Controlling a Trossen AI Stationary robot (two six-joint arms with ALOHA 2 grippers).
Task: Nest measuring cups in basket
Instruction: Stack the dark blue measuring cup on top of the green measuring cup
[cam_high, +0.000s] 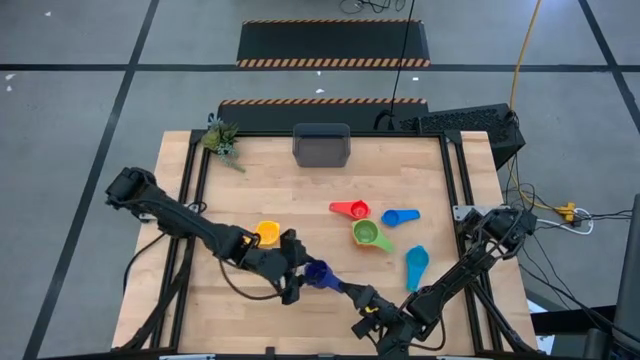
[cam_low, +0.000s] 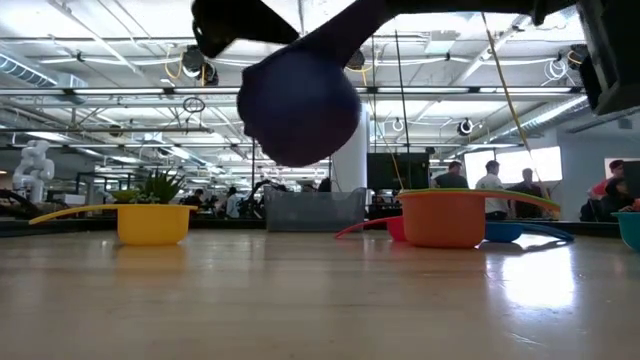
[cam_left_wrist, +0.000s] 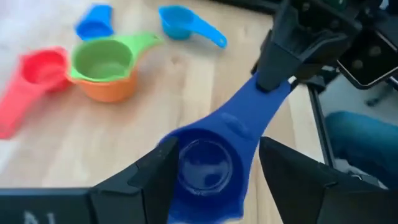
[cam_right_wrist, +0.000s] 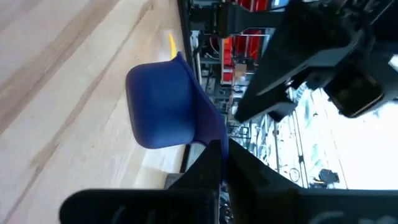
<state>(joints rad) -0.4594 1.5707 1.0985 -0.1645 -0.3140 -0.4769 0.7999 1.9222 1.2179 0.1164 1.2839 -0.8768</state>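
A dark blue measuring cup (cam_high: 318, 272) hangs above the table near its front edge. My right gripper (cam_high: 352, 293) is shut on its handle. My left gripper (cam_left_wrist: 217, 180) is open, with one finger on each side of the cup's bowl (cam_left_wrist: 202, 165); whether a finger touches it, I cannot tell. On the table stand a yellow cup (cam_high: 267, 233), a red cup (cam_high: 352, 209), a blue cup (cam_high: 397, 216), a cyan cup (cam_high: 416, 265) and a green cup (cam_left_wrist: 102, 59) nested in an orange one (cam_left_wrist: 111, 92). The dark grey basket (cam_high: 321, 146) stands at the far edge. My right gripper pinches the dark blue cup's flat handle near its free end (cam_right_wrist: 211, 140) between its two fingers. The fingers come nearly level from the table's near right side and lie along the handle. The cup is lifted clear (cam_low: 300, 105), bowl bottom toward the table, handle slanting upward.
A small green plant (cam_high: 222, 140) sits at the far left corner, beside the basket. Bare wood lies between the cups and the basket. People stand in the room beyond the table.
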